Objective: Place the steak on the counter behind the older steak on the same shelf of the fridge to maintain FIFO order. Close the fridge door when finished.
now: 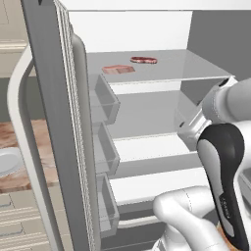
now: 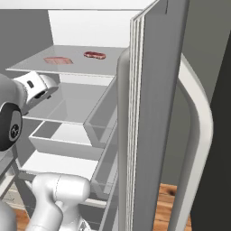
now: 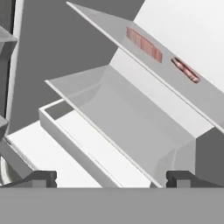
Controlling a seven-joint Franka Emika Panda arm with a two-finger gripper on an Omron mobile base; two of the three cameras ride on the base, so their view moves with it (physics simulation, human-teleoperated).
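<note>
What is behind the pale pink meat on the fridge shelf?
Behind the older steak lies the steak, dark red, farther back and a little to the side on the same shelf. Both lie flat and apart. Behind them is the fridge's white back wall; nothing covers them.

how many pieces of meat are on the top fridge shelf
2: a dark red oval steak towards the back, and a pale pink-tan rectangular slab nearer the front edge, to its left.

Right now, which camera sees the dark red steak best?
The left base view: the steak lies unblocked on the shelf, its oval plain. The right base view shows it too, a bit smaller; the hand view shows a thin slanted sliver.
</note>
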